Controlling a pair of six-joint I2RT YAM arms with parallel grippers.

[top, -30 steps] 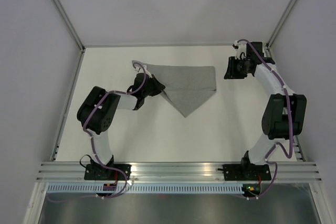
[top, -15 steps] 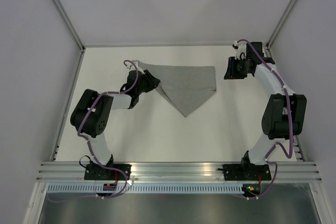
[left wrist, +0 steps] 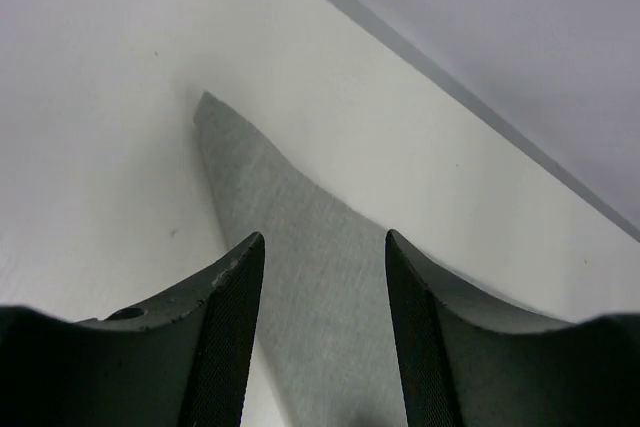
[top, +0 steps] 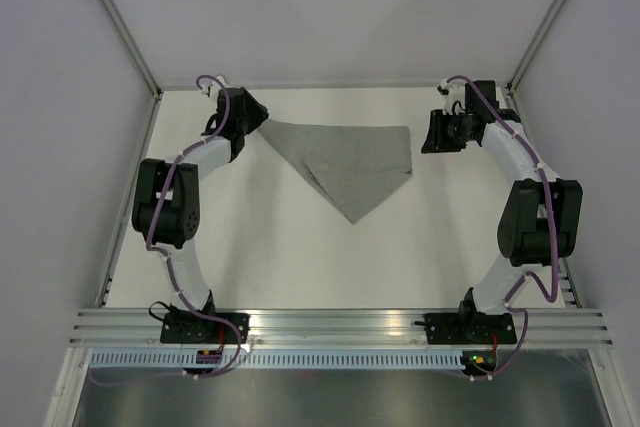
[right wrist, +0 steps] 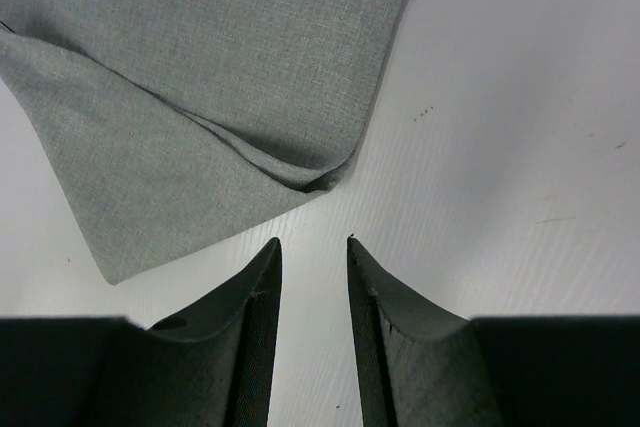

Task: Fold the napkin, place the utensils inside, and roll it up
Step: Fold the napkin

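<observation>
One napkin (top: 350,162) lies flat on the white tabletop (top: 250,257), in the far half between the two arms. It is plain mid-grey matte cloth with a fine felt-like weave. It is folded into a rough triangle: a straight far edge, a short straight right side, a long taper running to a tip at the far left, and a point toward the arms. The right wrist view shows two layers, the upper edge crossing the lower on a slant, with a small dark pucker at the right corner. The tabletop is smooth and faintly ribbed, with a few small specks. The left fingers (top: 256,117) are dark, with ribbed inner faces. They stand apart over the napkin's left taper, cloth showing in the gap between them and the tip lying beyond; they are not clamped on it. Whether they touch the cloth cannot be told. The right fingers (top: 434,137), of the same make, stand apart with a narrower gap and hold nothing. They are over bare tabletop just beside the napkin's right corner. In the left wrist view the fingers cover the nearer cloth, and in the right wrist view the napkin runs off the top and left edges. Count: one napkin, two arms, two fingers on each.
</observation>
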